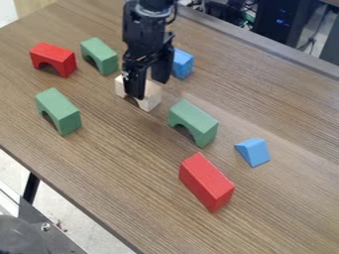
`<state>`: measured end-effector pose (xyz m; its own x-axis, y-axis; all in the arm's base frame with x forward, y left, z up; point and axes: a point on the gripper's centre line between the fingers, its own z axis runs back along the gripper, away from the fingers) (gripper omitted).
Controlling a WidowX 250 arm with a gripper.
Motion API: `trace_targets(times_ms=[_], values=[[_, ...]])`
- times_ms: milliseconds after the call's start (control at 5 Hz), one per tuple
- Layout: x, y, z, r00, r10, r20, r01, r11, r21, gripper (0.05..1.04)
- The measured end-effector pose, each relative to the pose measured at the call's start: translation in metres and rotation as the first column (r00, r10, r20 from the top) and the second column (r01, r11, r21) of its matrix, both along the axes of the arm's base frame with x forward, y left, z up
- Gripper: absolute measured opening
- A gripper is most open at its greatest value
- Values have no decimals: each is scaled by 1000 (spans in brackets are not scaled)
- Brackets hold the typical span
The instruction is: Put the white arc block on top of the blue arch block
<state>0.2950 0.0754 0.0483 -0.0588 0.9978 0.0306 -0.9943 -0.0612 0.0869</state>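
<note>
White arc (151, 95): on the table (99, 163), under the gripper (149, 87). The gripper's fingers stand well apart, one to each side of the arc; no firm hold is evident, and contact cannot be confirmed. Blue block (183, 63): just beyond, partly masked by the arm (147, 30) (its arch shape cannot be verified). Step in hand, as judged: grasping the arc. The gripper should centre over its middle, square to its long sides, and close evenly; an off-centre pinch could tilt it.

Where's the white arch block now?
In the camera view, the white block is left of centre, at the end effector, near the upper blue block.
</note>
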Motion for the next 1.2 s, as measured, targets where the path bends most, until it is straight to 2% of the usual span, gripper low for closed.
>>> trace_targets(times_ms=[200,400,600,800,1000,1200], values=[[-1,5,-11,1000,-10,-24,11,1000,20,999],[-1,12,-24,999,-8,-54,11,999,52,951],[0,13,-25,999,-16,-50,19,998,62,662],[-3,11,-23,997,-41,-64,44,998,47,602],[-2,6,-4,995,-90,-50,91,996,13,602],[7,4,21,994,-110,-3,110,994,1,602]])
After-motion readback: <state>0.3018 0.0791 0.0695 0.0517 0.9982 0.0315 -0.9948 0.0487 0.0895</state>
